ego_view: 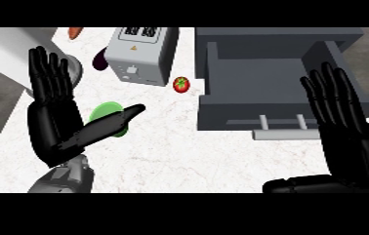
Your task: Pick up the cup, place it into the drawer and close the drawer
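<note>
A green cup (105, 113) stands on the white counter, largely hidden behind the thumb of my left hand (52, 113). That hand is open, fingers straight and pointing up, at the left of the head view, just left of the cup. The grey drawer (252, 75) at the right is pulled open, its handle (282, 122) facing me, and nothing shows inside it. My right hand (338, 117) is open too, fingers up, in front of the drawer's right corner.
A grey toaster (140, 53) stands at the back of the counter. A red tomato (181, 84) lies between it and the drawer. A dark eggplant (99, 59) and an orange carrot (74, 32) lie at the back left.
</note>
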You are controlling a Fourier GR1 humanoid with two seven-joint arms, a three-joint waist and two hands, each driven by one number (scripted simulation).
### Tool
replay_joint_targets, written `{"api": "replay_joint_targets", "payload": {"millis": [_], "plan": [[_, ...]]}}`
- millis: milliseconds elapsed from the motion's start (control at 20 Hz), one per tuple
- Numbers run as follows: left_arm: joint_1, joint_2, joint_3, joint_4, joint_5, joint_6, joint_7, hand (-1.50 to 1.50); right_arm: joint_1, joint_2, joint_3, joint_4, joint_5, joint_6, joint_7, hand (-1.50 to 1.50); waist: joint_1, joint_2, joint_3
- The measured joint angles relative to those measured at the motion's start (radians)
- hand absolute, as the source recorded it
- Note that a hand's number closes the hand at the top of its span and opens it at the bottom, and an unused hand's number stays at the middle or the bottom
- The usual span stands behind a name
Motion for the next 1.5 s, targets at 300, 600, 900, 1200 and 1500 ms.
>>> {"api": "replay_joint_targets", "payload": {"millis": [300,600,900,1200,1500], "plan": [[-0.080,-0.003,-0.027,0.086,0.008,0.094,-0.008,-1.50,-0.052,0.001,-0.019,0.030,-0.011,0.000,0.023,-1.50,0.005,-0.001,0.000],[-0.091,-0.003,-0.036,0.142,0.034,0.132,-0.040,-1.50,-0.086,0.011,-0.023,0.075,-0.003,-0.002,0.011,-1.50,0.007,-0.001,0.000],[-0.079,0.002,-0.007,0.159,0.050,0.121,-0.046,-1.50,-0.090,-0.006,-0.057,0.065,-0.038,0.017,0.027,-1.50,0.008,-0.002,0.000],[-0.011,-0.002,-0.025,0.178,0.091,0.151,-0.099,-1.50,-0.051,0.005,-0.044,0.041,-0.021,0.019,0.007,-1.50,0.007,-0.002,0.000],[0.035,-0.003,-0.037,0.243,0.155,0.181,-0.169,-1.50,-0.077,-0.011,-0.073,0.051,-0.039,0.029,0.016,-1.50,0.007,-0.001,0.000]]}}
